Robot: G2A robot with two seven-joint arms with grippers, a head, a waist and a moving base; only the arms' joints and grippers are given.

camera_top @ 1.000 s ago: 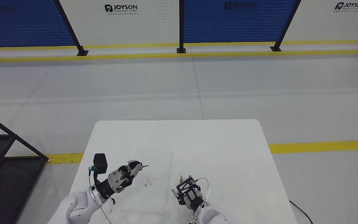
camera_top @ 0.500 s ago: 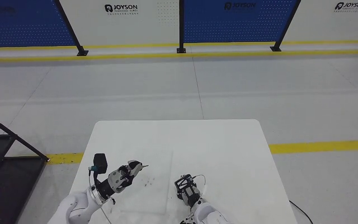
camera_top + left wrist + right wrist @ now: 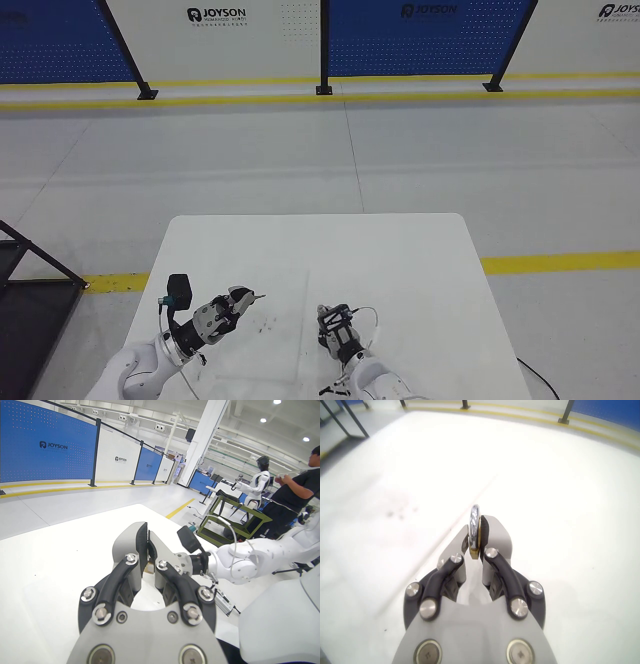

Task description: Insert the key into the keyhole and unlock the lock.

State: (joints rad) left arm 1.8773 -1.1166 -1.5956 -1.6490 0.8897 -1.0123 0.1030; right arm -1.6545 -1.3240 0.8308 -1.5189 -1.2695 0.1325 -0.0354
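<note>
Key [image 3: 258, 296] and lock [image 3: 474, 547] are both held above the table [image 3: 400, 250], each in its own claw and well apart over the near part of it. The left claw [image 3: 147, 537] is closed on the key, whose thin metal tip pokes out past its end toward the other arm in the top view. The right claw [image 3: 475, 526] is closed on the lock, with the silver shackle [image 3: 475, 516] edge-on on the wrist camera's side and the brass body pinched between the pads [image 3: 485, 528]. The keyhole cannot be seen. If it sits in the end of the body opposite the shackle, as on most padlocks, it faces out sideways, away from the wrist camera. The key may then have no free way in without a turn of the wrist or a new grip. The pinch on the lock looks narrow, so a push from a key that comes in slightly off line could swing the lock between the pads or shove it out. The key seems to have a short hold too, and a hit on the rim of the hole could tip it or slide it back. Turning it would put a twist on both grips, and a slip in either one would drop a piece onto the table.
</note>
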